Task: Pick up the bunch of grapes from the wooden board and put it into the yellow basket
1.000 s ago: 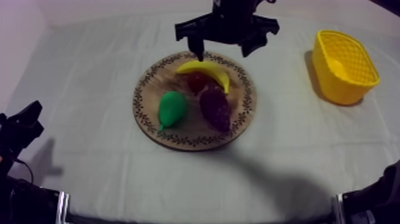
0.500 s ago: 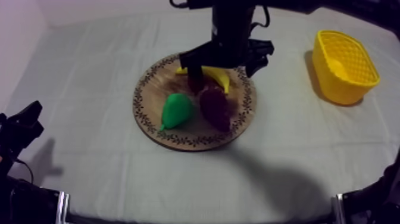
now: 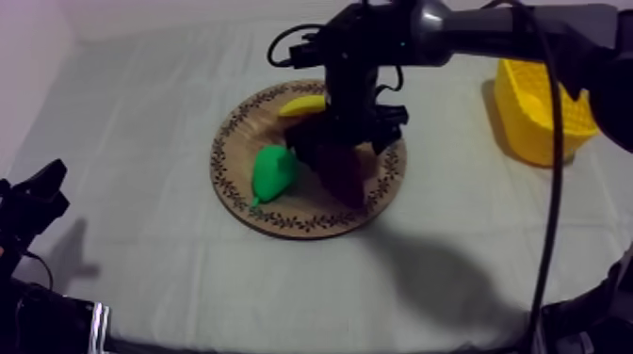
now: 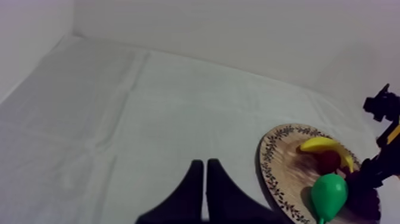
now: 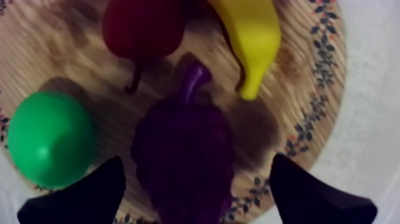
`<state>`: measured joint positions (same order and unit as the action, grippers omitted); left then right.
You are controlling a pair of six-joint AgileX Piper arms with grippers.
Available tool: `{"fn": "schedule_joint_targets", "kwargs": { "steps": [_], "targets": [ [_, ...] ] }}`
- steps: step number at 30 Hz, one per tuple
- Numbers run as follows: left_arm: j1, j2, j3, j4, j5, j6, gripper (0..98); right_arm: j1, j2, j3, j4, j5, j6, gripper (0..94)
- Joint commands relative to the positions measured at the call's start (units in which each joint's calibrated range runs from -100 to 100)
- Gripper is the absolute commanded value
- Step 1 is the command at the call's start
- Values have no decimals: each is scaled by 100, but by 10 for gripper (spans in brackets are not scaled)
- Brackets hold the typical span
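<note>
The dark purple bunch of grapes (image 3: 343, 176) lies on the round wooden board (image 3: 239, 183), right of a green pear (image 3: 273, 172). My right gripper (image 3: 344, 149) hangs directly over the bunch, reaching in from the upper right. In the right wrist view its fingers (image 5: 83, 196) stand wide open on either side of the grapes (image 5: 184, 155), not touching them. My left gripper (image 3: 40, 196) rests low at the table's left, and its fingers (image 4: 205, 193) lie together as a narrow wedge. The yellow basket (image 3: 546, 94) stands at the far right.
A banana (image 3: 303, 105) and a small red fruit (image 5: 143, 27) lie on the board just behind the grapes. The pear (image 5: 50, 140) is close beside one right finger. Bare cloth separates the board from the basket.
My right arm has come forward from the board's back edge and lowered over the grapes, now covering the red fruit and part of the banana in the top view. The left arm stayed still.
</note>
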<state>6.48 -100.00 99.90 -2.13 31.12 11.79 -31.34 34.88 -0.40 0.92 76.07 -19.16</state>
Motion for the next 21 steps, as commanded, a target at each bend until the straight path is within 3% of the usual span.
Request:
{"fn": "schedule_joint_targets", "kwargs": {
  "steps": [1, 4, 7, 15, 21],
  "targets": [
    [-1, 0, -1, 0, 0, 1, 1, 8, 133, -16, -36, -52, 45, 871],
    [-1, 0, -1, 0, 0, 1, 1, 18, 282, -21, -56, -147, 84, 849],
    [-1, 0, -1, 0, 0, 1, 1, 27, 371, -16, -68, -207, 119, 759],
    [-1, 0, -1, 0, 0, 1, 1, 11, 382, -4, -54, -195, 139, 306],
    [-1, 0, -1, 0, 0, 1, 1, 23, 57, 61, -30, -37, 167, 217]
  ]
}}
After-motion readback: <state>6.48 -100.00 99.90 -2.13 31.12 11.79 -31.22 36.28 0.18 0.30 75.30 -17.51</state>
